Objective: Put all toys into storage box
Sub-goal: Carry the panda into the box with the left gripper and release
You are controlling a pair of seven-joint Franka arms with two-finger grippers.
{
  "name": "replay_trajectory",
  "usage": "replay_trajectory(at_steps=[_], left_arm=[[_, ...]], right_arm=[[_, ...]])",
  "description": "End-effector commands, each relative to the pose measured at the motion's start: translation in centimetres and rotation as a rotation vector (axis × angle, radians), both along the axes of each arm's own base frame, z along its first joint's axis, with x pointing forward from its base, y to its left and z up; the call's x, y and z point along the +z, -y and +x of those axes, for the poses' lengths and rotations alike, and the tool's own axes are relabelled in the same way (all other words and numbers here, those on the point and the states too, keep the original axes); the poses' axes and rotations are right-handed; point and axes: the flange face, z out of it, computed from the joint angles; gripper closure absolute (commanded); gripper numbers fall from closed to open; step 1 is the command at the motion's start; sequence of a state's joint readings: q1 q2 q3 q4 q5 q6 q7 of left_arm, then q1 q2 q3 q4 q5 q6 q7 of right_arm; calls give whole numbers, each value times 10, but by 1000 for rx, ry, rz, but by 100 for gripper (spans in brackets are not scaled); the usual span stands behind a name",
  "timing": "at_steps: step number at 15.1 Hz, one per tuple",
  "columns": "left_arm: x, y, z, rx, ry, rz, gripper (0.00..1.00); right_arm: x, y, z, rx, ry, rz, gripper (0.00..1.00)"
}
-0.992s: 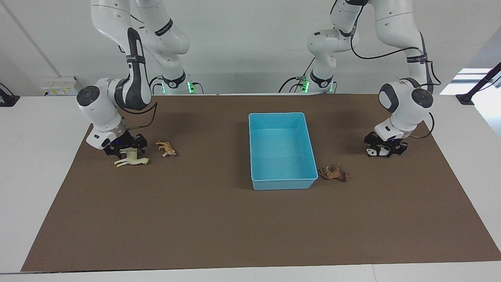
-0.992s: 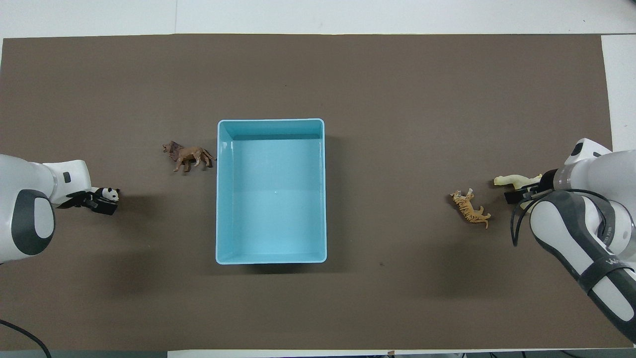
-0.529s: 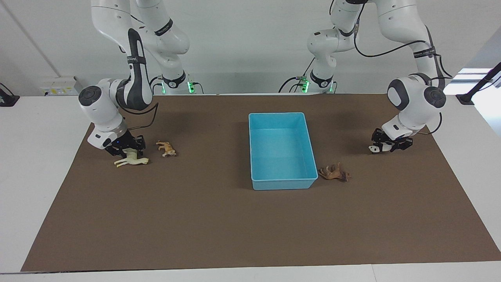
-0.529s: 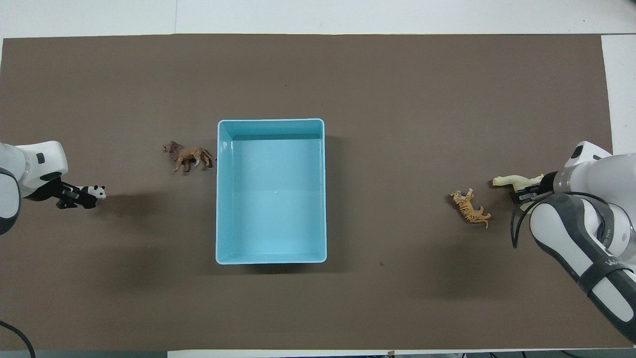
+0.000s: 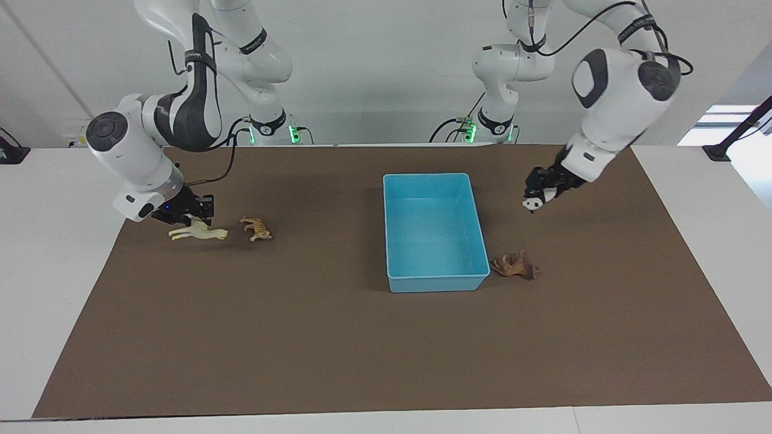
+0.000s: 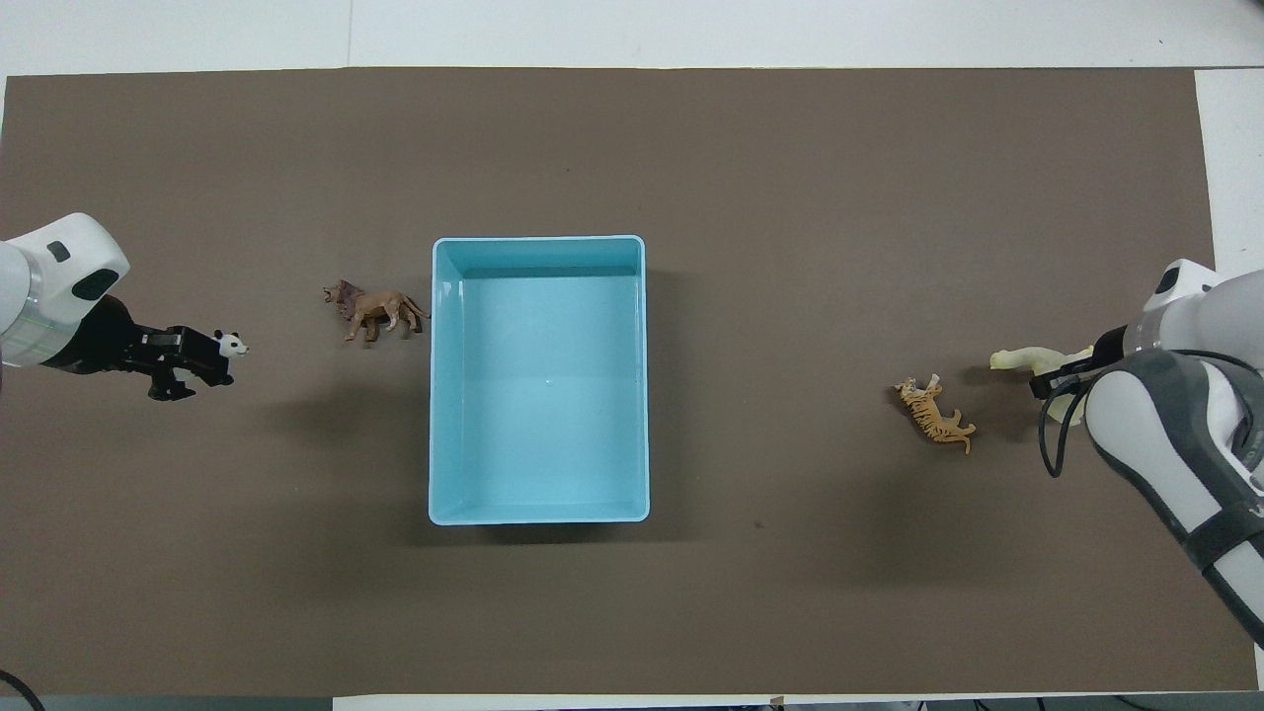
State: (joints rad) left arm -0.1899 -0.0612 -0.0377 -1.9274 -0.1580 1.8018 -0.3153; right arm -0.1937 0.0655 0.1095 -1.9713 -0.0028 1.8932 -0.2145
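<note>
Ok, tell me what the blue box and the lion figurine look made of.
Storage box: likely moulded plastic, judging by its uniform light blue, thin rim, rounded corners and faint sheen on the floor.
Lion: probably painted hard plastic or rubber, brown with a darker mane, matte; the exact material is unclear.

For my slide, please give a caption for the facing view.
Both grippers lift toys: left the panda, right the llama.

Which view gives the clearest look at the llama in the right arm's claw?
The facing view: the llama shows whole, legs and neck, hanging from the right claw just above the mat. In the overhead view only the llama's head and neck clearly show; the arm covers most of the rest.
</note>
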Motion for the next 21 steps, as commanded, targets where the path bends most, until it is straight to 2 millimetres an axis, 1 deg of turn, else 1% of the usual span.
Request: replay_trajectory(at_steps=[1, 2, 3, 4, 5, 6, 7, 8, 9, 10, 12, 13, 14, 15, 16, 17, 18, 19, 20, 21], left_arm=[[-1, 92, -27, 181, 22, -2, 100], [-6, 119, -38, 219, 29, -6, 100], [-13, 142, -48, 253, 45, -17, 100], [-25, 151, -56, 263, 46, -18, 100], [-35, 153, -60, 258, 47, -16, 100], [-43, 153, -61, 266, 54, -20, 100], [-47, 159, -62, 261, 62, -24, 85], [-47, 157, -61, 265, 63, -25, 66], [-48, 155, -60, 269, 61, -23, 27], [-48, 155, -60, 272, 57, -20, 0], [-44, 154, -56, 374, 48, -12, 0], [-43, 154, -54, 418, 47, -13, 0], [-38, 153, -51, 431, 50, -17, 0], [-34, 146, -46, 446, 55, -21, 0], [-33, 125, -34, 491, 58, -22, 0], [-33, 110, -26, 515, 62, -22, 0], [-34, 104, -24, 527, 57, -18, 0], [-34, 99, -21, 536, 58, -17, 0], [-34, 77, -10, 579, 69, -23, 0], [-34, 63, -4, 607, 71, -23, 0]], right_arm=[[35, -66, 9, -105, -25, -40, 100], [41, -79, 9, -155, -28, -45, 100], [44, -96, 6, -196, -31, -48, 100], [44, -117, 3, -244, -36, -48, 100], [48, -141, -2, -296, -36, -55, 100], [48, -162, -5, -331, -33, -66, 100], [48, -170, -7, -343, -29, -67, 100], [48, -170, -7, -346, -30, -69, 100], [48, -170, -8, -346, -30, -69, 100], [46, -170, -8, -344, -33, -70, 100], [47, -171, -9, -350, -35, -70, 100], [49, -177, -11, -358, -32, -72, 100], [50, -190, -14, -368, -25, -76, 100], [51, -201, -16, -388, -23, -81, 100], [51, -220, -22, -401, -21, -88, 100], [53, -239, -27, -420, -11, -92, 100], [54, -249, -30, -437, -5, -94, 100], [58, -256, -31, -449, 0, -90, 100], [63, -271, -35, -461, 3, -76, 100], [69, -290, -39, -476, 7, -50, 100]])
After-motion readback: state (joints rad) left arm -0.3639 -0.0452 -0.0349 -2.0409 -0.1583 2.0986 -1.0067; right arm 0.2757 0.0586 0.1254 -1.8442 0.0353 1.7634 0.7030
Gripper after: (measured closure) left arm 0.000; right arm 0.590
